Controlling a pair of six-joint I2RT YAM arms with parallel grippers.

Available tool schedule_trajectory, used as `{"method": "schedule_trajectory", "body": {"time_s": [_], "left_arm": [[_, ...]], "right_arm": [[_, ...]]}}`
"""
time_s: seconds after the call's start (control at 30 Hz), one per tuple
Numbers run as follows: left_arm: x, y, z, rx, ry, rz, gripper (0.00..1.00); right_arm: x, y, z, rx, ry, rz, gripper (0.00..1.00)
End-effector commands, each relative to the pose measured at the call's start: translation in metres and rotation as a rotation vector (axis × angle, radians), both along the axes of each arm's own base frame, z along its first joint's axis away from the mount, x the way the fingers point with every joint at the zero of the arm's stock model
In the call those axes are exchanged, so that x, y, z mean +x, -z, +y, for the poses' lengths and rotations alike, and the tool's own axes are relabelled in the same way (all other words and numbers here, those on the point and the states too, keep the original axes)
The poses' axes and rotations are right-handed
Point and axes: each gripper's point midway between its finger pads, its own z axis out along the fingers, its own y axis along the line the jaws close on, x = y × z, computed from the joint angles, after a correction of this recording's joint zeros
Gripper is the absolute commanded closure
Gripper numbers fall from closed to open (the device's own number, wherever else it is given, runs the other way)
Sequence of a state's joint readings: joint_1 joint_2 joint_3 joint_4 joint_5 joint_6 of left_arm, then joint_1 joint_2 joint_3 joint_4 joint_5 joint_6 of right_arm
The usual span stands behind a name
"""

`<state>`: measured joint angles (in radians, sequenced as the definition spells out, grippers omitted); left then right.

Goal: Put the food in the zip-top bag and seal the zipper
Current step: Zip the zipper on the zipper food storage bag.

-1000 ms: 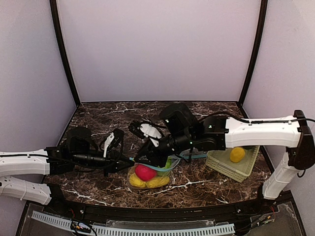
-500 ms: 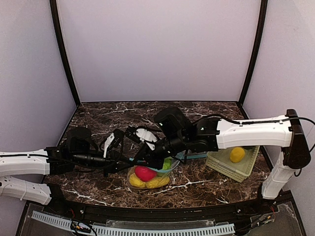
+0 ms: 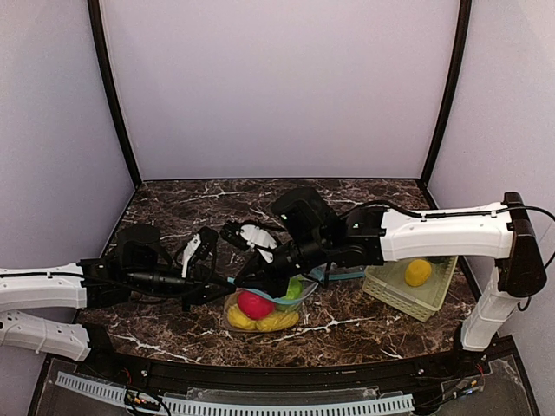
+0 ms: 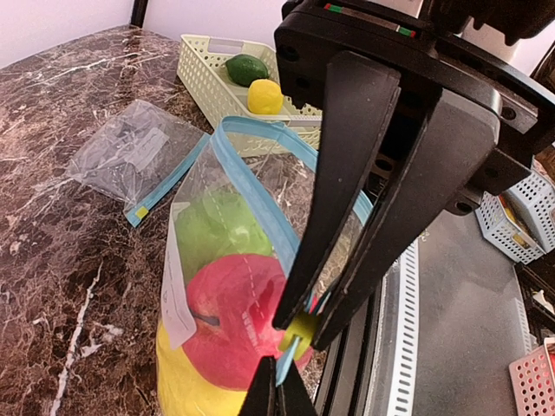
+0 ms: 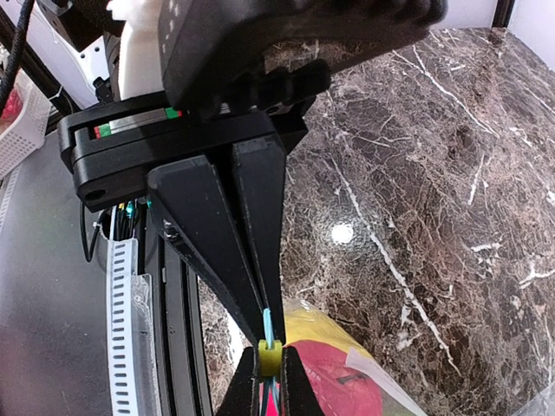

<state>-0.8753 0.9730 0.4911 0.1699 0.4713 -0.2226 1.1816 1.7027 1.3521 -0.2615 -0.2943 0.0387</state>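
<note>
At bag [image 4: 217, 230] mouth, L gripper [image 4: 276, 394] pinches zip [image 4: 260, 201] end, R gripper [image 4: 305, 322] nips slider [image 5: 270, 357]. Risk: sealing now strands fruit [image 4: 264, 95] in right basket [image 4: 201, 69]; weak pinch lets bag drag.

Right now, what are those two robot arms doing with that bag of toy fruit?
They are getting ready to zip it. The left hand is shut on the end of the zip-top bag and its blue zipper strip. The right hand is shut on the yellow slider beside it. The bag holds a red ball, a light green ball and yellow pieces, but its mouth is open. A yellow piece and a dark green piece lie in the basket.
</note>
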Motion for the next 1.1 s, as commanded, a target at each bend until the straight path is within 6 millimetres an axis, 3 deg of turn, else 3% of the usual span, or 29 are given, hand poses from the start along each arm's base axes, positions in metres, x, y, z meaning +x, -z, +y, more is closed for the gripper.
{"method": "schedule_trajectory", "body": {"time_s": [0.0,0.73,1.07], "left_arm": [[0.006,-0.014,0.003,-0.029,-0.047,-0.029,0.99],[0.019,-0.017,0.014,-0.024,-0.155,-0.042,0.99],[0.041,-0.015,0.026,0.018,-0.286,0.000,0.99]], "right_arm": [[0.007,-0.007,0.001,0.021,0.016,-0.018,1.00],[0.018,0.004,-0.045,-0.038,0.113,-0.017,1.00],[0.022,0.009,-0.058,-0.063,0.161,-0.002,1.00]]}}
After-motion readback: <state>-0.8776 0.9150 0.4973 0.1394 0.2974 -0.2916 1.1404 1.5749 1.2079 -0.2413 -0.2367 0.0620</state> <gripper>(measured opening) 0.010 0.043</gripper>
